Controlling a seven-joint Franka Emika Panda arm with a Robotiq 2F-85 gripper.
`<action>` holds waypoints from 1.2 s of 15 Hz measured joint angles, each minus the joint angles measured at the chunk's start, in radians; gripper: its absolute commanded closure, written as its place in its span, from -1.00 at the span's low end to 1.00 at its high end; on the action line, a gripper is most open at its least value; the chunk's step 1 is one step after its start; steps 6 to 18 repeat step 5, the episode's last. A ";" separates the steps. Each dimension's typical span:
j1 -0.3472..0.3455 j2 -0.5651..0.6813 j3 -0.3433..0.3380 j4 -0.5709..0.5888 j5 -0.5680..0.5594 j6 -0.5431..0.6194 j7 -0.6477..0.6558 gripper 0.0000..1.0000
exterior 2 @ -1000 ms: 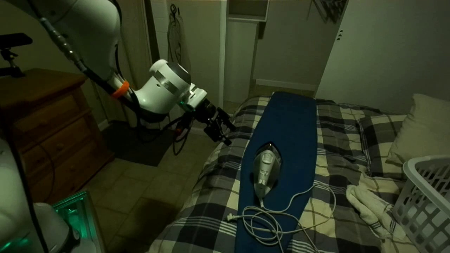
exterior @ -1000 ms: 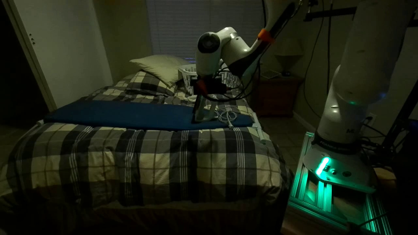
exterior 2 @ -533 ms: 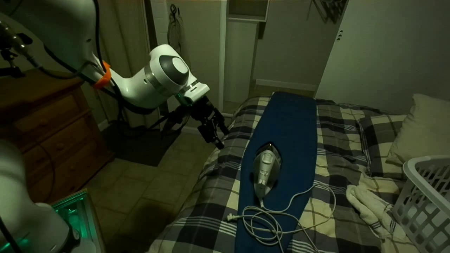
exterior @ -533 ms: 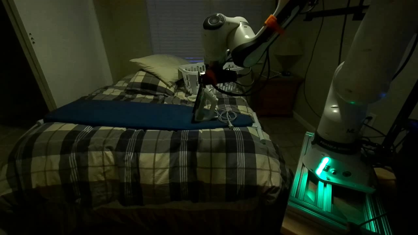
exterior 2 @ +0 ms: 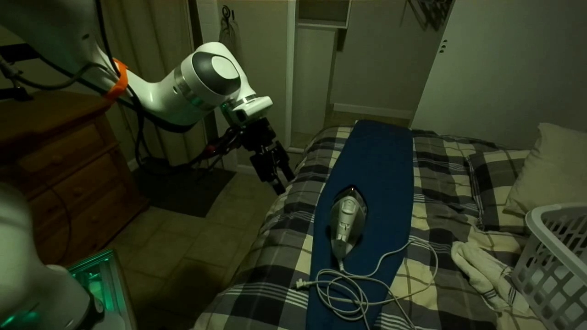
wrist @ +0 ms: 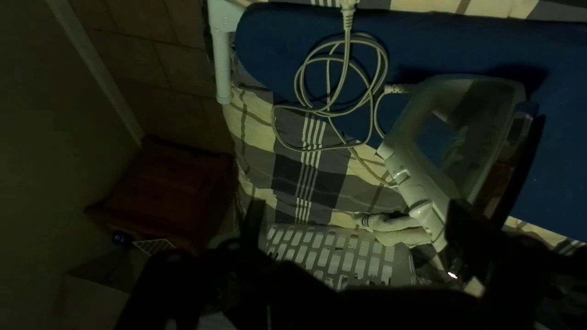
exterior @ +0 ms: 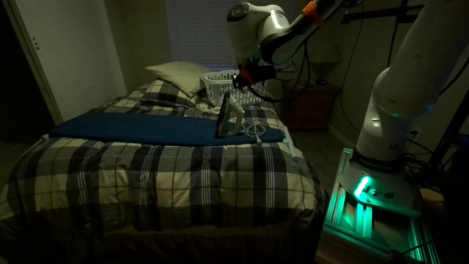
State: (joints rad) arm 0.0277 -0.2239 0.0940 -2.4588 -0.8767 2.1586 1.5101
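Observation:
My gripper [exterior 2: 284,183] is open and empty, held in the air above the bed's near side; its two dark fingers stand wide apart in the wrist view [wrist: 357,220]. In an exterior view it is a dark shape [exterior: 238,81] above and nearer the camera than the iron. The white iron [exterior: 236,119] stands on its heel, tip up, on the blue ironing board [exterior: 146,128]. It also shows in an exterior view [exterior 2: 347,215] and in the wrist view [wrist: 415,192], partly behind the right finger. Its pale cord [wrist: 347,50] lies coiled beside it. I see no contact between gripper and iron.
The board lies across a plaid bed [exterior: 176,176]. A white laundry basket [exterior 2: 548,238], pale rolled cloths [exterior 2: 481,270] and a pillow [exterior 2: 550,169] are on the bed. A wooden nightstand [exterior: 311,106] and a wooden dresser [exterior 2: 64,160] stand nearby. The room is dim.
My arm has risen and drawn back, taking the gripper up and away from the iron. The gripper has turned to point more downward. The iron, cord and board have not moved.

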 measured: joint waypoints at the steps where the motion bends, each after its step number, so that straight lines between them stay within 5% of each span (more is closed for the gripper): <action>1: 0.001 -0.009 0.002 0.000 0.000 -0.008 -0.003 -1.00; 18: 0.001 -0.024 0.005 0.000 0.000 -0.013 -0.009 -1.00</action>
